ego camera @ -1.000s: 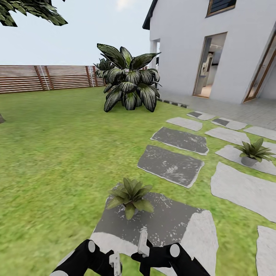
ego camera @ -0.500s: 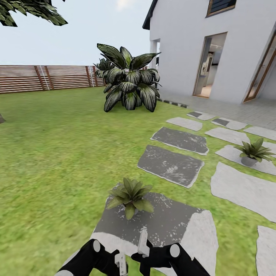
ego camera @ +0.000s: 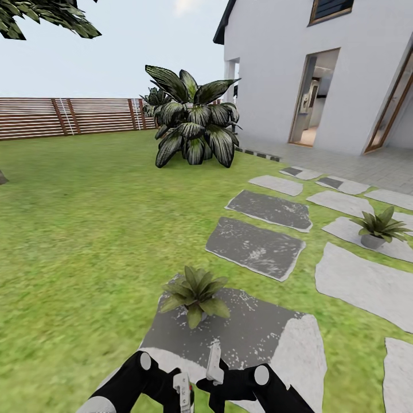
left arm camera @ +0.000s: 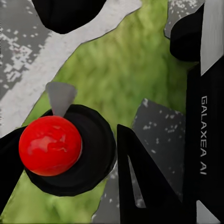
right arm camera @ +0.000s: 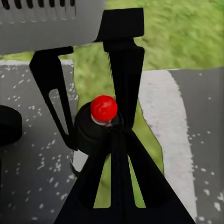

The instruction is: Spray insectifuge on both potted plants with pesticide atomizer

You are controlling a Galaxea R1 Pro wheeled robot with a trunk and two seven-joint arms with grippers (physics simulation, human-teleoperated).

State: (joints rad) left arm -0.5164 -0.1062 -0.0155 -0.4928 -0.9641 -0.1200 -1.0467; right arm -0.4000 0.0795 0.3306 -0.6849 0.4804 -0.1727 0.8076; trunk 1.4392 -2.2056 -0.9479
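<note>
Atomizer (right arm camera: pixel 103 122), red-capped dark bottle, low between both hands over stepping stone (ego camera: pixel 258 332). Probably light, rigid, slick plastic; best hold at neck. Left hand straddles it, clamp unclear; right hand's fingers together beside it.

Head cam wide and high, wrist cams tight and low.
Head cam looks forward-down over the lawn (ego camera: pixel 86 229) toward the fence (ego camera: pixel 69 117) and house (ego camera: pixel 321 74). Both wrist cams sit very near the ground, facing down. All three share the grey stepping stone (ego camera: pixel 258 332) and bordering grass.
</note>
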